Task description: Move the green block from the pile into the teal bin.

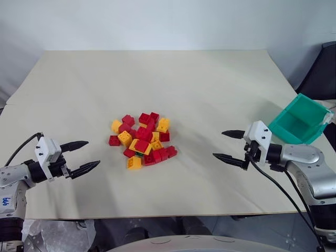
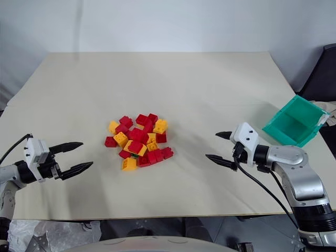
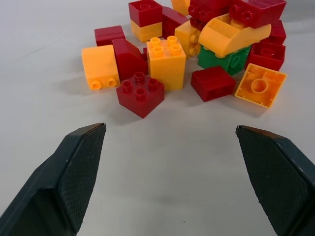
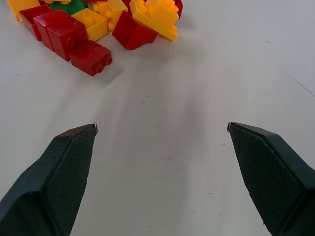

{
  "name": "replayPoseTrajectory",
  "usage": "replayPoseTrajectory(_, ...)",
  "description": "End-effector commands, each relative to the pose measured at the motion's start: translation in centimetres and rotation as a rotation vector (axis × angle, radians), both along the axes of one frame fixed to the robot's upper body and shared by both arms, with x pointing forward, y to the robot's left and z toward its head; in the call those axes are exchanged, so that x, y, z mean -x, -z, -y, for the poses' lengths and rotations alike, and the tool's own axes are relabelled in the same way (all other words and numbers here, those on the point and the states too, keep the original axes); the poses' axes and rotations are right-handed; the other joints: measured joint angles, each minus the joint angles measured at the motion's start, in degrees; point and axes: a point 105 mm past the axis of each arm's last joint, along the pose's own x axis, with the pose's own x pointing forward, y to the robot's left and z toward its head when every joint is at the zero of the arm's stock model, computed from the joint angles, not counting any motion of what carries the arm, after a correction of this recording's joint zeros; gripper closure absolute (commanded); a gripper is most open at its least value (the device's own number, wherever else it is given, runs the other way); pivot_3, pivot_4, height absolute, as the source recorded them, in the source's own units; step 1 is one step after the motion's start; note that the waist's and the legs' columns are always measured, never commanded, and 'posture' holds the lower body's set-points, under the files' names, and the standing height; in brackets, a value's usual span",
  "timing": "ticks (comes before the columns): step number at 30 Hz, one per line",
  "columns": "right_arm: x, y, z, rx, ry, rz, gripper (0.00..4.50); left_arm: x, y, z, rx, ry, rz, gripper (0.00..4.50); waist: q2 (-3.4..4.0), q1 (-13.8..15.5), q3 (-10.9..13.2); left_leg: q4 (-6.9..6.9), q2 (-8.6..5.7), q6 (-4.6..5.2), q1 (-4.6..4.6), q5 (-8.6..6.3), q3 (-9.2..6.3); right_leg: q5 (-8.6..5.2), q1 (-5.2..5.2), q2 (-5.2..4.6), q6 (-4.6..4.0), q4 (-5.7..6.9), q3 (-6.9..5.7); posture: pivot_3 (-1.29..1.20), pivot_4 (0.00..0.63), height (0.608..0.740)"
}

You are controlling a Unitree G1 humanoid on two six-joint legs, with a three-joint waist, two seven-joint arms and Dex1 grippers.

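Note:
The pile (image 1: pixel 142 139) of red and yellow-orange studded bricks lies in the middle of the pale table. The green block (image 3: pixel 224 59) sits low in the pile's near side, under a yellow brick and between red ones; the right wrist view catches its edge (image 4: pixel 69 6). The teal bin (image 1: pixel 299 119) stands tilted at the table's right edge. My left gripper (image 1: pixel 92 153) hovers open to the left of the pile, pointing at it. My right gripper (image 1: pixel 218 144) hovers open to the right of the pile, between it and the bin. Both hold nothing.
The table's front edge (image 1: pixel 157 215) runs just below both arms. A dark object (image 1: pixel 323 73) stands off the table behind the bin. Bare tabletop (image 1: pixel 157 79) stretches beyond the pile and on both sides of it.

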Motion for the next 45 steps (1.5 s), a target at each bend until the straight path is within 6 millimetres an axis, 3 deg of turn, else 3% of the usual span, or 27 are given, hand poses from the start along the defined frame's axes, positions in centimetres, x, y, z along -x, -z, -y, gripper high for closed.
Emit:
replayPoseTrajectory(1, 0.1, -1.3, -0.3, -0.016, -0.017, 0.040, 0.05, 0.1, -0.6, 0.1, -0.003, -0.002, 0.022, 0.00, 0.00, 0.0, 0.0, 0.00, 0.00, 0.00, 0.00, 0.00, 0.00, 0.00, 0.00, 0.00, 0.00, 0.00, 0.00, 0.00, 0.150, 0.740)
replayPoseTrajectory(9, 0.5, -1.8, -1.4, -0.049, -0.018, 0.027, 0.05, -0.5, -1.3, 0.1, 0.020, -0.041, 0.034, 0.00, 0.00, 0.0, 0.0, 0.02, 0.00, 0.00, -0.01, 0.00, -0.01, 0.00, 0.00, -0.01, 0.00, 0.01, 0.00, 0.00, 0.150, 0.740)
replayPoseTrajectory(19, 2.7, -3.2, -6.3, -0.115, -0.113, -0.009, 0.05, -0.8, -1.7, 1.8, 0.033, 0.073, 0.032, 0.00, -0.01, 0.0, 0.0, 0.11, 0.00, -0.02, -0.02, -0.01, -0.02, 0.00, -0.01, 0.02, 0.00, 0.10, -0.01, 0.00, 0.150, 0.740)
replayPoseTrajectory(22, 4.2, -3.2, -7.9, -0.128, -0.171, -0.042, 0.68, -0.4, -1.6, 2.3, 0.034, 0.119, 0.030, 0.00, -0.01, 0.1, 0.0, 0.12, 0.01, -0.02, -0.03, -0.02, -0.03, 0.00, -0.02, 0.01, -0.01, 0.09, -0.01, 0.00, 0.150, 0.740)
replayPoseTrajectory(26, 5.0, -2.8, -9.5, -0.136, -0.208, -0.091, 2.03, -0.1, -1.8, 2.9, 0.054, 0.159, 0.044, 0.00, -0.02, 0.0, 0.0, 0.16, 0.01, -0.01, -0.04, -0.02, -0.04, 0.00, -0.02, 0.01, -0.01, 0.10, -0.02, 0.00, 0.150, 0.740)
replayPoseTrajectory(33, 4.8, -1.6, -15.4, -0.240, -0.348, -0.233, 4.35, 0.6, -2.4, 3.9, 0.126, 0.258, 0.084, 0.00, -0.08, -0.3, 0.0, 0.27, 0.04, -0.01, -0.01, -0.02, -0.03, -0.02, -0.03, 0.08, -0.04, 0.28, -0.01, 0.00, 0.150, 0.740)
replayPoseTrajectory(45, 3.7, -0.5, -22.5, -0.301, -0.498, -0.288, 4.43, 1.9, -3.1, 1.9, 0.184, 0.283, 0.113, 0.00, -0.09, -0.4, 0.0, 0.42, 0.08, -0.02, -0.11, -0.05, -0.11, -0.05, -0.17, -0.03, -0.09, 0.43, -0.09, 0.00, 0.150, 0.740)
